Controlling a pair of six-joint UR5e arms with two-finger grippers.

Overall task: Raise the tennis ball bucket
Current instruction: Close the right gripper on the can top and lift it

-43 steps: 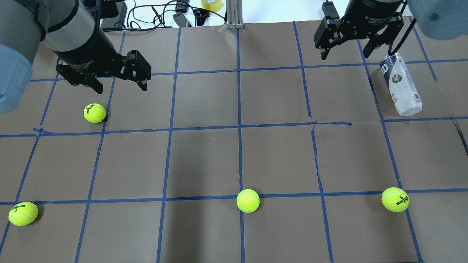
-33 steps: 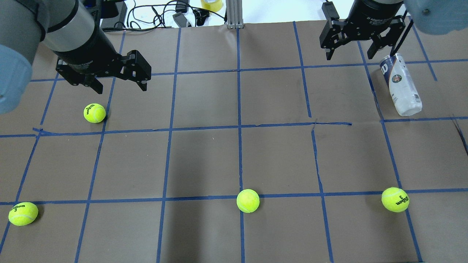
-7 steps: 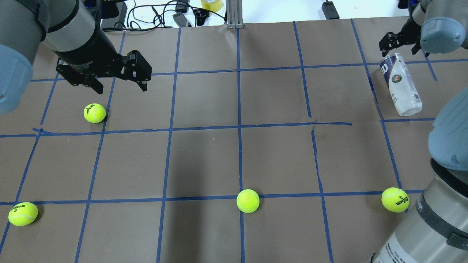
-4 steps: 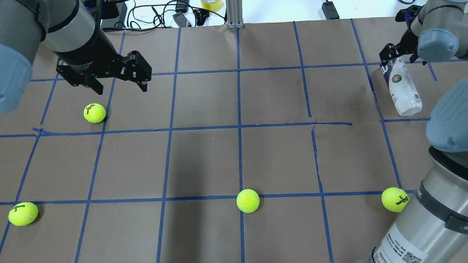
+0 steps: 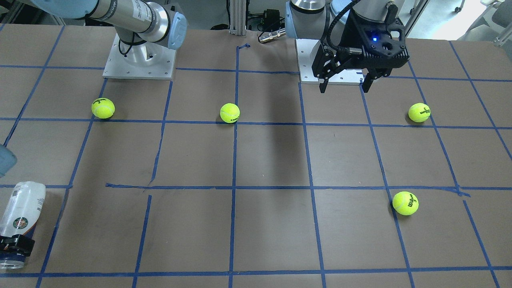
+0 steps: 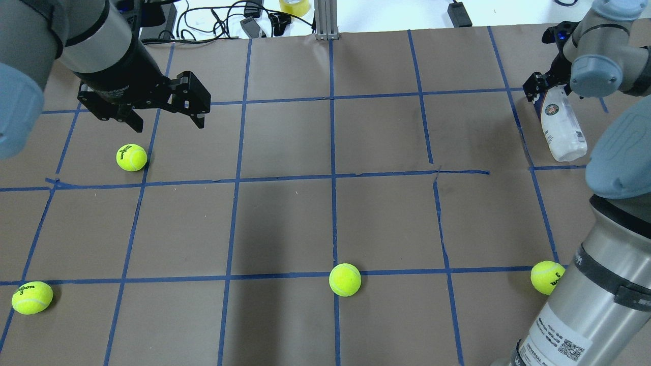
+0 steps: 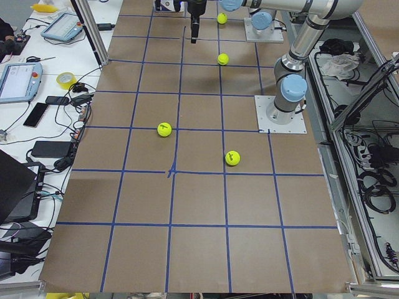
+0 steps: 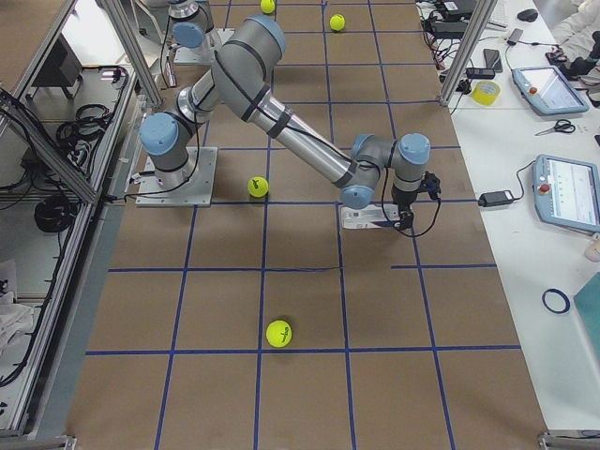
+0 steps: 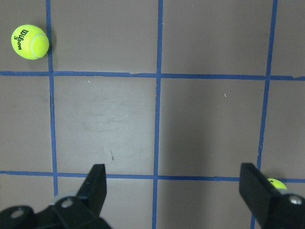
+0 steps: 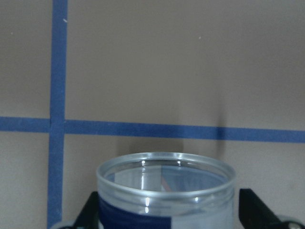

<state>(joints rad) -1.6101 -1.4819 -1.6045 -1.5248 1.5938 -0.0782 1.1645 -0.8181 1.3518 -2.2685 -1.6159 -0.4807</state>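
Note:
The tennis ball bucket is a clear can with a white label, lying on its side at the far right of the table. It also shows in the front view. My right gripper is open at the can's open, navy-banded end. In the right wrist view the can's rim sits between the two fingers, which stand close beside it without squeezing. One black finger lies across the can in the front view. My left gripper hangs open and empty above the far left of the table.
Several yellow-green tennis balls lie on the brown, blue-taped table: one below my left gripper, one at the near left, one near the middle, one by my right arm's forearm. Cables and tape lie beyond the far edge.
My right arm has swung out to the right and lowered its gripper onto the can's open end, now straddling it. The can and my left arm have not moved.

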